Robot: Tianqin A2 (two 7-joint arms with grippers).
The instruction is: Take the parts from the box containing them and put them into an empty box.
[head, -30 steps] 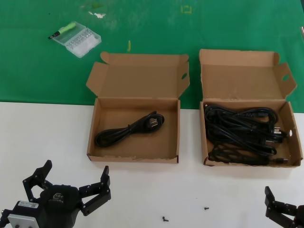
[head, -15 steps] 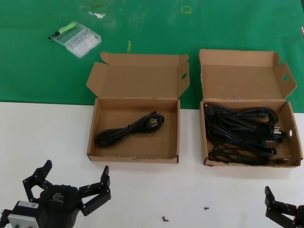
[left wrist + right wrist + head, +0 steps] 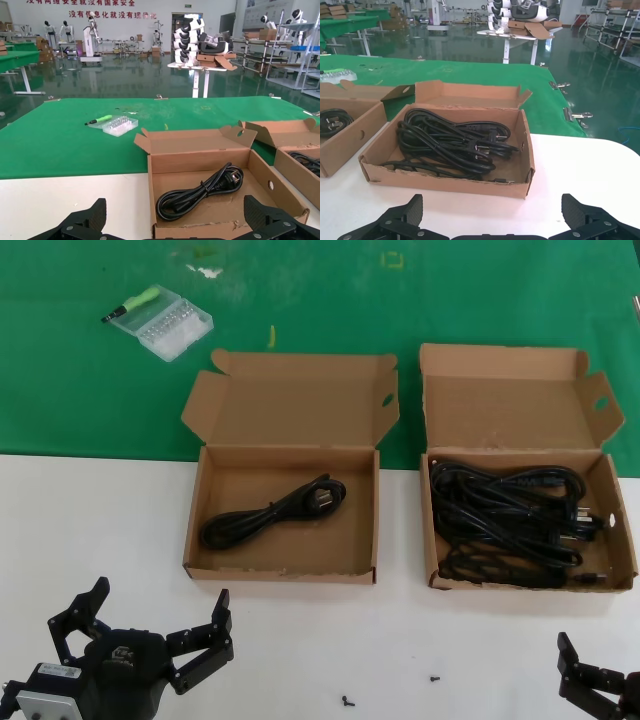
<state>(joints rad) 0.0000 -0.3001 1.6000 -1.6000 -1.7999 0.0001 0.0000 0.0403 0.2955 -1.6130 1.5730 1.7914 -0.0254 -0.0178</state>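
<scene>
The carton (image 3: pixel 280 574) with two lid ears stands open at the left and holds one looped black power cord (image 3: pixel 275 512). The other carton (image 3: pixel 530 585) stands open at the right and holds several tangled black cords (image 3: pixel 510 520). My left gripper (image 3: pixel 160 592) is open and empty, low over the white table in front of the left carton. My right gripper (image 3: pixel 610 685) is open and empty in front of the right carton. The left wrist view shows the single cord (image 3: pixel 200 192) beyond my open left gripper (image 3: pixel 174 220). The right wrist view shows the cords (image 3: pixel 450 142) beyond my open right gripper (image 3: pixel 492 210).
A small clear plastic case (image 3: pixel 165 325) with a green-handled tool (image 3: pixel 135 303) lies on the green mat (image 3: pixel 80 380) at the back left. Two tiny black screws (image 3: pixel 347 701) lie on the white table between the grippers.
</scene>
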